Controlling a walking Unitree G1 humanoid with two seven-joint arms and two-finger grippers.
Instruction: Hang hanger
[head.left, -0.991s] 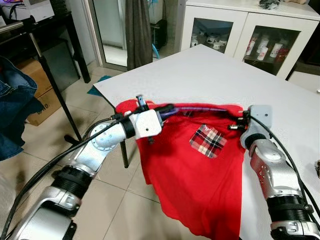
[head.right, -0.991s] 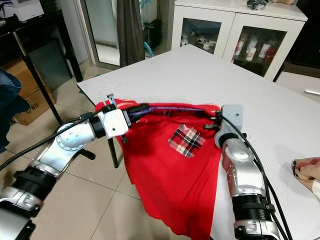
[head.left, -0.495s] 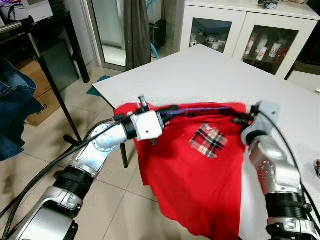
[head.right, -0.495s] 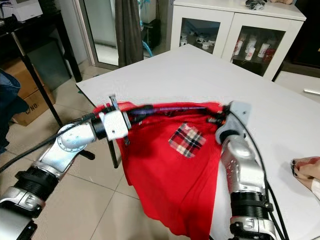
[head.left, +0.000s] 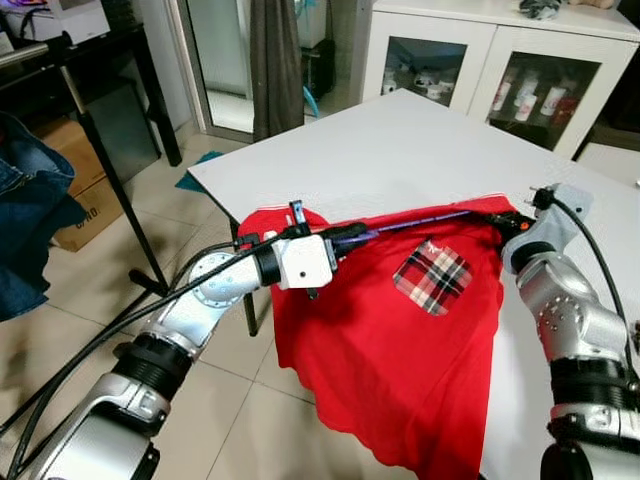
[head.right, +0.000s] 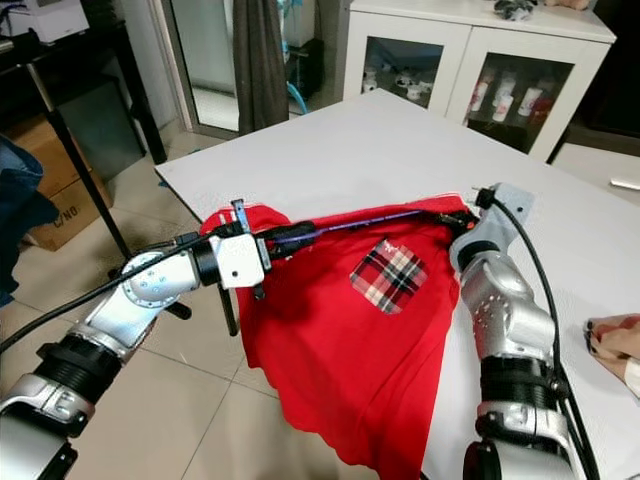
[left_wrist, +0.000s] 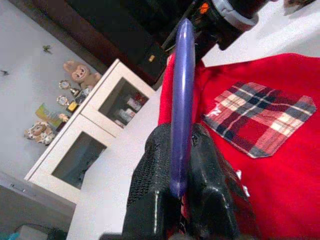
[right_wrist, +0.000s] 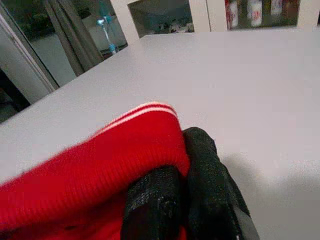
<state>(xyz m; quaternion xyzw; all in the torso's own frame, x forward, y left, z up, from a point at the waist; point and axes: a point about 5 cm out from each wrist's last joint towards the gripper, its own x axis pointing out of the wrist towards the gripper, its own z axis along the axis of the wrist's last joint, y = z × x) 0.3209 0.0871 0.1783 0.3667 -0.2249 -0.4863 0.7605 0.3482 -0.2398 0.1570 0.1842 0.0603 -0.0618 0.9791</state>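
A red shirt (head.left: 400, 360) with a plaid chest pocket (head.left: 433, 278) hangs over the near edge of the white table (head.left: 420, 150), stretched between my two grippers. A purple hanger (head.left: 415, 225) runs along its top edge. My left gripper (head.left: 345, 236) is shut on the hanger's left end; the left wrist view shows the purple hanger bar (left_wrist: 181, 100) pinched between the black fingers (left_wrist: 207, 195). My right gripper (head.left: 510, 222) is shut on the shirt's right shoulder, its fingers (right_wrist: 200, 180) clamped on the red ribbed cuff (right_wrist: 135, 130).
A black clothes rack (head.left: 95, 150) with hung denim (head.left: 30, 200) stands to the left, cardboard boxes (head.left: 75, 190) beneath it. A white glass-door cabinet (head.left: 500, 80) stands behind the table. A plaid cloth (head.right: 612, 340) lies at the table's right edge. Tiled floor (head.left: 220, 420) lies below.
Both grippers have moved right, the right one also a little up, with the shirt and hanger. The shirt's top edge is stretched tauter and the plaid pocket has shifted right.
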